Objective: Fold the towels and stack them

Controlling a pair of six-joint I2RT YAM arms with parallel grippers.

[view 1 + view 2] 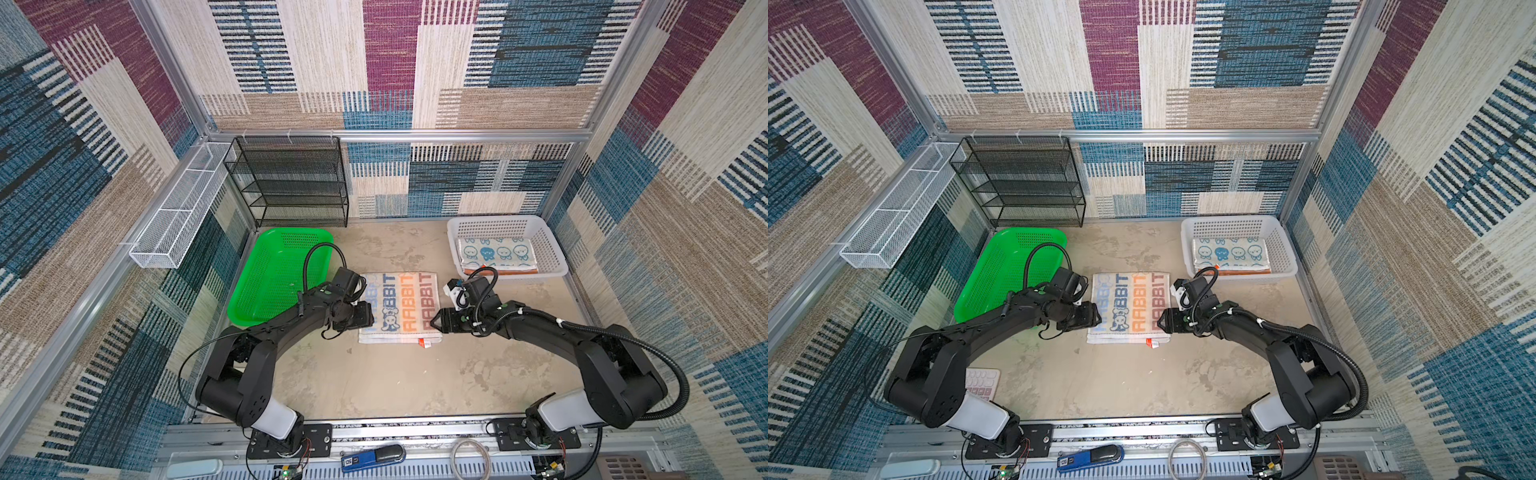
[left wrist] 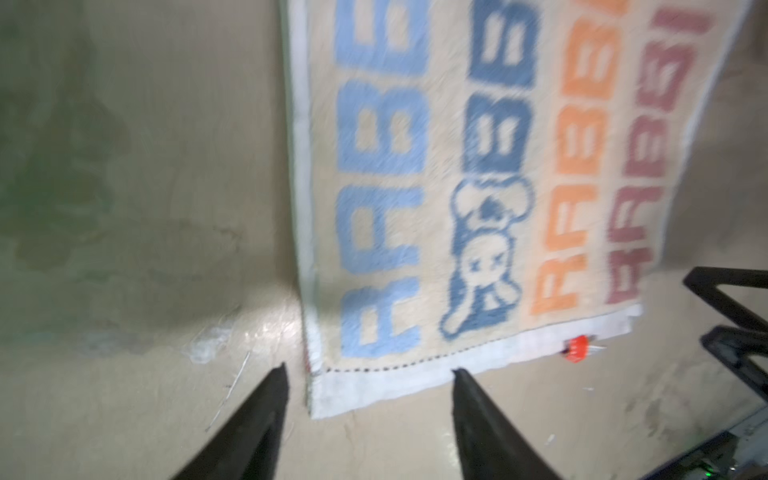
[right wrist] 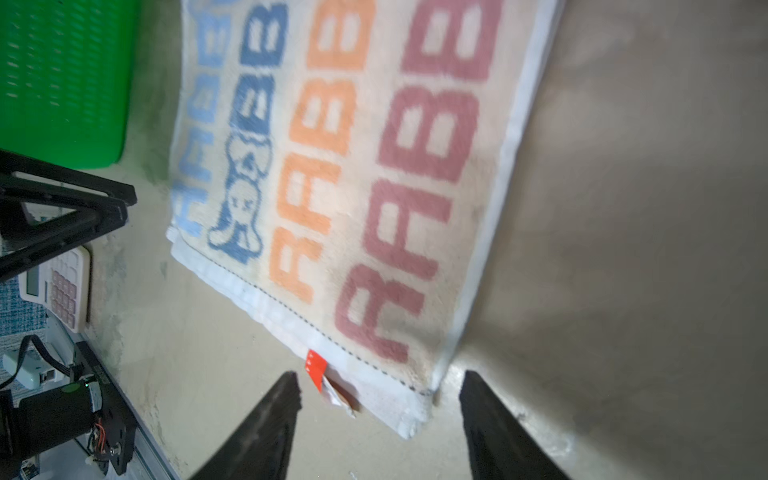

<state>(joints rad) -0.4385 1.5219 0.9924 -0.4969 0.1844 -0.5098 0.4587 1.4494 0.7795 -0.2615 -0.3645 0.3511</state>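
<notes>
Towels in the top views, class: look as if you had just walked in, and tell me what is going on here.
The robot is working on the whitish RABBIT towel, which lies flat on the table. The left gripper and the right gripper each hang open at one of its near corners; neither grips it. In the white basket at the back right, a blue towel lies folded on an orange towel, so this third one is not yet stacked.

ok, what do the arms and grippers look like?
The left arm and right arm are matte black with a white base link. The left gripper and right gripper have black fingers tapering to points. Black cables loop off both; the right carries corrugated conduit.
</notes>
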